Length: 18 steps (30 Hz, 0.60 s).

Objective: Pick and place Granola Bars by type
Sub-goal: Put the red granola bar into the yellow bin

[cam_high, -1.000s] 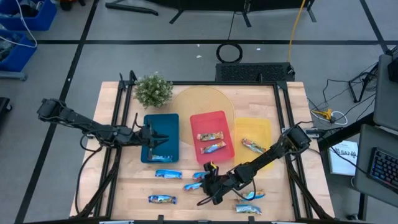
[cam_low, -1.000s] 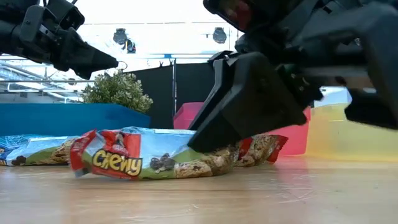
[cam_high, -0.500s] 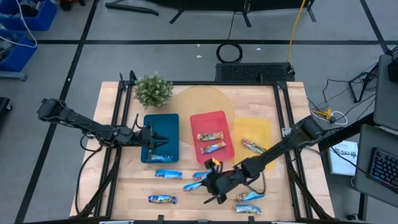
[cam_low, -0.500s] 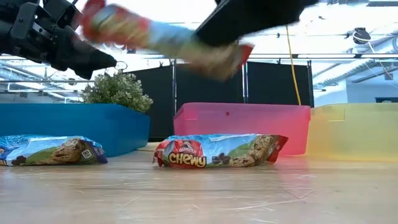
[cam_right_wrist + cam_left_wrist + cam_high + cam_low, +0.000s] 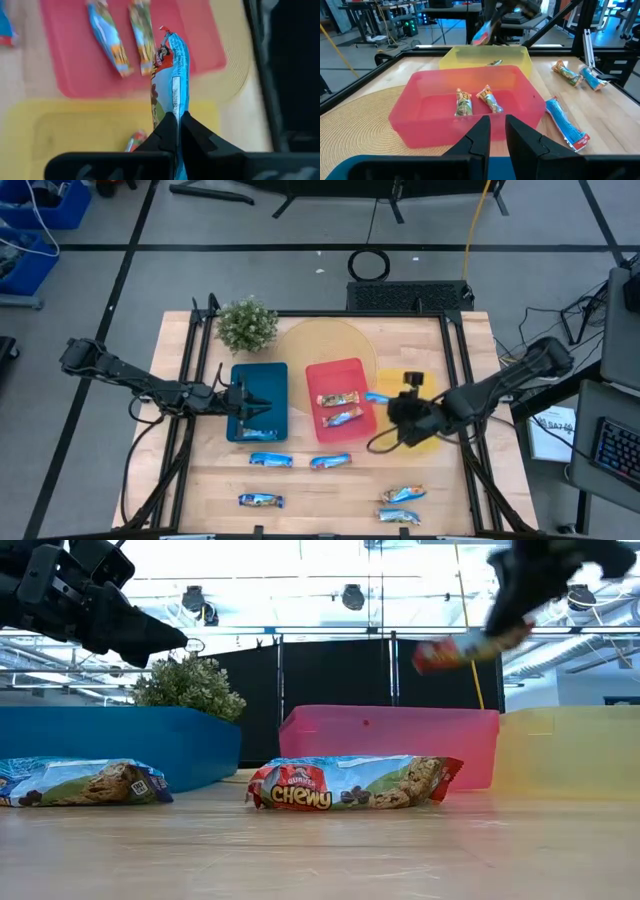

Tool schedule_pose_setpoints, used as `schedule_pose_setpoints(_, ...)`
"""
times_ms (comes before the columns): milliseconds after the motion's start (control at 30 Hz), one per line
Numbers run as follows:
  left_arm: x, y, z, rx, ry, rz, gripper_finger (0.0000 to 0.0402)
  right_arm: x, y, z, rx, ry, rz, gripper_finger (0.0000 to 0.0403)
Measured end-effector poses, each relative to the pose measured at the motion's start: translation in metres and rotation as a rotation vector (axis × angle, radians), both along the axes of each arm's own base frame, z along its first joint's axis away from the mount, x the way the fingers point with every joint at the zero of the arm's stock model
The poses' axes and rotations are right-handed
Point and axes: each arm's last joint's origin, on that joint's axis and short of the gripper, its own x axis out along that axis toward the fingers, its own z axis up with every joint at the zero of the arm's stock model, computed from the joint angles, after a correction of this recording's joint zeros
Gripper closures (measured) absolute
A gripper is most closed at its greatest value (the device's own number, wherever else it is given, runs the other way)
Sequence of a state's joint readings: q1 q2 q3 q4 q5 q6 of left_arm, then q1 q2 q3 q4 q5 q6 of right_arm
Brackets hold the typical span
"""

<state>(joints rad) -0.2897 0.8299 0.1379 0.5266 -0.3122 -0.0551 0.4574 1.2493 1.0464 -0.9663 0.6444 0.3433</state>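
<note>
Right gripper (image 5: 392,406) clamped on granola bar (image 5: 169,80).
Bar held above yellow tray (image 5: 428,385); left gripper (image 5: 243,402) nearly closed, empty, over blue tray (image 5: 262,380).

We see three trays side by side across the middle of the table (image 5: 200,480): the blue tray (image 5: 262,385), the red tray (image 5: 340,375) and the yellow tray (image 5: 425,385). The left gripper (image 5: 243,402) hangs over the blue one, the right gripper (image 5: 392,404), shut on a bar (image 5: 377,396), over the yellow one. A potted plant (image 5: 246,324) blocks the far left corner. Toward the near edge, loose bars (image 5: 270,461) lie spread out, two of them close together at the right, leaving bare wood between.
</note>
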Motion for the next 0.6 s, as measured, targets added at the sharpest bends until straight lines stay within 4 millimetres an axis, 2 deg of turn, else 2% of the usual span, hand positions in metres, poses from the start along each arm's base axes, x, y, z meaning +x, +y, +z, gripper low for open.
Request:
schedule_pose_setpoints(200,0.0,0.0,0.0,0.023,0.0,-0.002,0.0334,-0.034,-0.025,-0.051,0.139,0.037,-0.107,0.0399)
schedule_pose_setpoints(300,0.0,0.0,0.0,0.024,-0.001,-0.003,0.0334,-0.049,-0.034,-0.069,0.182,0.073,-0.152,0.0399)
schedule_pose_setpoints(433,0.0,0.0,0.0,0.025,-0.002,-0.001,0.0334,-0.056,-0.04,-0.084,0.24,0.084,-0.163,0.0399)
schedule_pose_setpoints(600,0.0,0.0,0.001,0.024,-0.006,-0.001,0.0334,-0.056,-0.044,-0.092,0.297,0.095,-0.185,0.0395)
